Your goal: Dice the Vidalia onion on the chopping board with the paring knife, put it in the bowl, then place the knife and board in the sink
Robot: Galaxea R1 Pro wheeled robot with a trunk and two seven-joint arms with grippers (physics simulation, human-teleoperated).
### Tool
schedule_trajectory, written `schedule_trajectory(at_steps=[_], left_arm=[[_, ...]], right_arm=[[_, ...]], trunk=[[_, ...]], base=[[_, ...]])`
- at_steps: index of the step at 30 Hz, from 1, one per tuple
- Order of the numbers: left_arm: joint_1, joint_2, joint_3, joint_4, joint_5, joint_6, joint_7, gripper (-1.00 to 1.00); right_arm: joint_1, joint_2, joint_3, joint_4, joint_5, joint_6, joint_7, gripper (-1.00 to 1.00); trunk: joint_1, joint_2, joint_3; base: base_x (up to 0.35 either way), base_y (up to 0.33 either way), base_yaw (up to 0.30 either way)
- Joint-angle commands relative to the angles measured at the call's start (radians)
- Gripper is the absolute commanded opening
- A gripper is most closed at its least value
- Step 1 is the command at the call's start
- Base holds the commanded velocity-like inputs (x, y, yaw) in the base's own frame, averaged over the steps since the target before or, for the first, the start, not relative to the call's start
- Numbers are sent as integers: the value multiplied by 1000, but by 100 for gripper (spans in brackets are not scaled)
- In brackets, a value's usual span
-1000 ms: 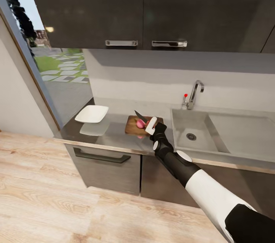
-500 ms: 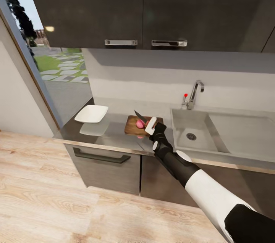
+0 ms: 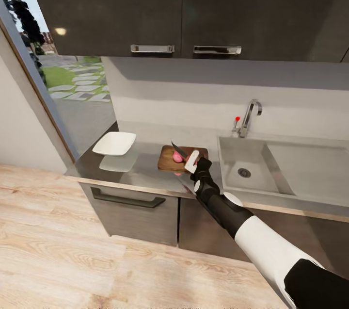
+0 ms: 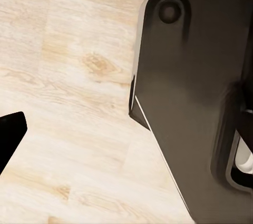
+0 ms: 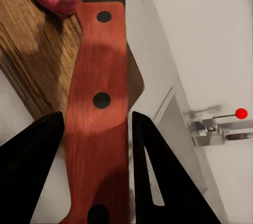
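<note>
Knife (image 5: 100, 103) handle, red with dark rivets, sits clamped between the two fingers of the right gripper (image 5: 97, 145), which grasps it above the board (image 3: 174, 159). From the gripper the dark blade (image 3: 177, 148) angles up and away toward the back wall, over the onion (image 3: 178, 157). That pink onion lies on the board just ahead of the gripper, right beside the handle's front end in the right wrist view. Board rests on the grey surface (image 3: 135, 173), under and ahead of the gripper. Sink (image 3: 252, 173) lies just to the gripper's right, its tap (image 3: 248, 117) with red knob at the back. White bowl (image 3: 114, 143) sits well to the gripper's left on the surface. In the left wrist view, one dark fingertip (image 4: 10, 137) of the left gripper hangs over wooden floor (image 4: 68, 76) beside the robot's dark base (image 4: 195, 92); whether that gripper is released or clenched cannot be told.
</note>
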Motion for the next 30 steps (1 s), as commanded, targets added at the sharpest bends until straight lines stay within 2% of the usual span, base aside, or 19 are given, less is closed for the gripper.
schedule_trajectory(at_steps=[1, 7, 15, 30], left_arm=[[0, 1, -8, -2, 7, -2, 8, 100], [0, 1, -8, -2, 7, -2, 8, 100], [0, 1, -8, 15, 7, -3, 8, 100], [0, 1, -8, 16, 7, -3, 8, 100]], right_arm=[[-1, 0, 4, 5, 2, 7, -4, -100], [-1, -1, 3, 15, 2, 7, -5, -100], [-1, 5, -35, -6, 5, 5, -12, -100], [-1, 3, -35, -7, 5, 4, -12, -100]], trunk=[[1, -2, -3], [1, -2, -13], [1, -2, -13], [1, -2, -13]], base=[[10, 0, 0], [2, 0, 0], [94, 0, 0], [76, 0, 0]])
